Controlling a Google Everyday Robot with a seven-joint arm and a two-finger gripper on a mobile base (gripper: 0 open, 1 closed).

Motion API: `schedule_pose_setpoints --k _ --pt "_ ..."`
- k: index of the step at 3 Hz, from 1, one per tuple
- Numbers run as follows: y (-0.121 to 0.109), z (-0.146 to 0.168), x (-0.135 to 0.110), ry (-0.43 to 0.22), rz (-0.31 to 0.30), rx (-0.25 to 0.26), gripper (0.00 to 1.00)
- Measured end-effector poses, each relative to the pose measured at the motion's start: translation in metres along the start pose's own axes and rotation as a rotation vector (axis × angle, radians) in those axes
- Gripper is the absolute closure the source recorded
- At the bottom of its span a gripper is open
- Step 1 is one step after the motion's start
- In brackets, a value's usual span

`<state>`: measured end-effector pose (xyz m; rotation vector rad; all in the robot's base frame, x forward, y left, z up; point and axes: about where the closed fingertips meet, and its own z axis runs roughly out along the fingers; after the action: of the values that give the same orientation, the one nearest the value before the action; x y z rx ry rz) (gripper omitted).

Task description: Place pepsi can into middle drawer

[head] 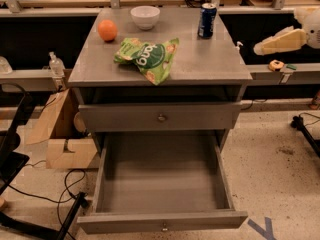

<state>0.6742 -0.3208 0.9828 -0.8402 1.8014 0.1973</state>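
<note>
The pepsi can [207,20] is dark blue with a silver top. It stands upright near the back right of the grey cabinet top [200,64]. The middle drawer [160,181] is pulled out wide, with a plain grey interior holding nothing and a small round knob [164,227] on its front. My gripper [258,48] is cream-coloured and hangs at the right, beyond the cabinet's right edge. It points left toward the can, about a can's height lower in the view and well apart from it.
On the cabinet top are an orange [107,30], a white bowl [145,16] and a green chip bag [147,58]. The drawer one tier higher [160,117] is shut. A cardboard box [60,134] and cables lie on the floor at left. A shelf rail [285,71] runs at right.
</note>
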Motion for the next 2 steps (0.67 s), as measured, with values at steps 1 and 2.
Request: schedule_pose_setpoints --k 1,2 --pt "-0.0204 0.0143 0.0130 -0.043 0.043 0.003 0.00" --pt "-0.0204 0.0143 0.0130 -0.043 0.043 0.003 0.00"
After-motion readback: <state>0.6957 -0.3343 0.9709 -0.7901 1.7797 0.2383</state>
